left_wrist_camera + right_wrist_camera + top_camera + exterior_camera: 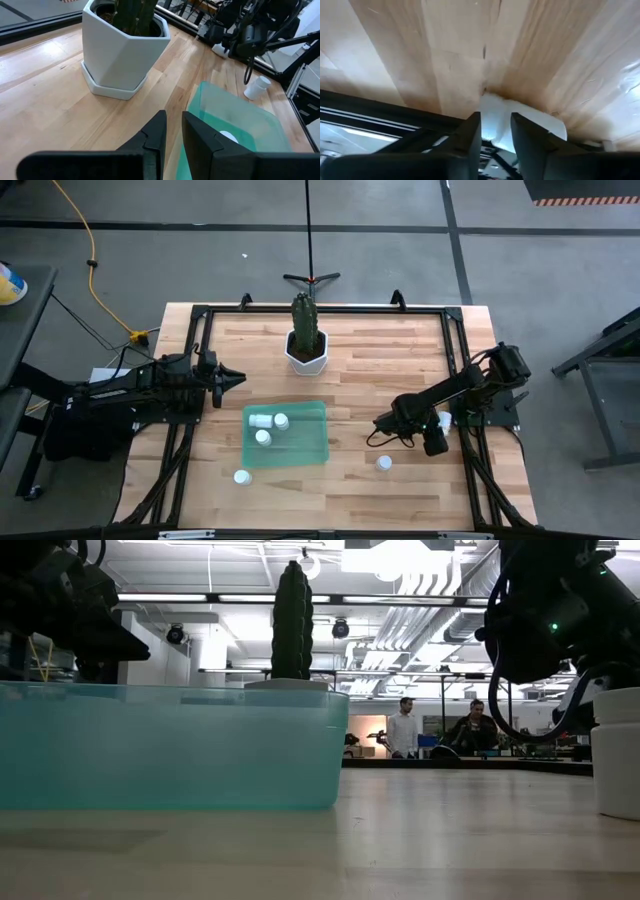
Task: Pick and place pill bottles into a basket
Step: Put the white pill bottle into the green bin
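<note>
Right wrist view: fingers point(495, 131) part open above a bottle point(492, 117) lying near the tabletop's point(380, 360) right edge. Best squeezed square and firm before lifting toward the basket point(300, 452). Left gripper point(232, 378) parked, fingers part open.

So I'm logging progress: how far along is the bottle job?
Three bottles already lie in the green tray. The right pincer is over a fourth near the table's right edge. Two are left on the wood: one right of the tray, one at its near-left corner. The left pincer waits, part open.
</note>
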{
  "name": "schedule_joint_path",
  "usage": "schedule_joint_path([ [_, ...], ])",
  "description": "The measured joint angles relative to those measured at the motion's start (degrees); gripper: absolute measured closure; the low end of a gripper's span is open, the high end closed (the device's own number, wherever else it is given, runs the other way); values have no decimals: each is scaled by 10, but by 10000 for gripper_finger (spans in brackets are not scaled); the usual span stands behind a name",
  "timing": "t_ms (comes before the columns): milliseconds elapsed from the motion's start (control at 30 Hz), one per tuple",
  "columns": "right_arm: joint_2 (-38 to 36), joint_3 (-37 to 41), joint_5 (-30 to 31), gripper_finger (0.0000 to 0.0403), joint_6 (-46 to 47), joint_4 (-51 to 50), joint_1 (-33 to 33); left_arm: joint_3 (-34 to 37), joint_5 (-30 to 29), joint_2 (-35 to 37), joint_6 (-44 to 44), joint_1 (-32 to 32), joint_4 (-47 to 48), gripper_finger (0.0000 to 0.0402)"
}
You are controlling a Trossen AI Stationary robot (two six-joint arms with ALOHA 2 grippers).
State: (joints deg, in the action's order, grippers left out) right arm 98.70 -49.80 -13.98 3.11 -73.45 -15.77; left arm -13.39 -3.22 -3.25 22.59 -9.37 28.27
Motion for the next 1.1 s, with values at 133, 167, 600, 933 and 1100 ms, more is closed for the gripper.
schedule_joint_path([
  [133,0,0,-32,312,21,0,0,0,0,0,0,0,0,305],
  [167,0,0,-45,307,24,1,-1,0,0,0,0,0,0,305],
  [600,0,-68,-79,143,45,153,-15,0,0,0,0,0,0,305],
  [933,36,-75,1,100,117,162,-43,-1,0,0,0,0,-1,305],
  [1100,82,-90,8,100,144,160,-67,-1,7,0,0,0,-2,305],
])
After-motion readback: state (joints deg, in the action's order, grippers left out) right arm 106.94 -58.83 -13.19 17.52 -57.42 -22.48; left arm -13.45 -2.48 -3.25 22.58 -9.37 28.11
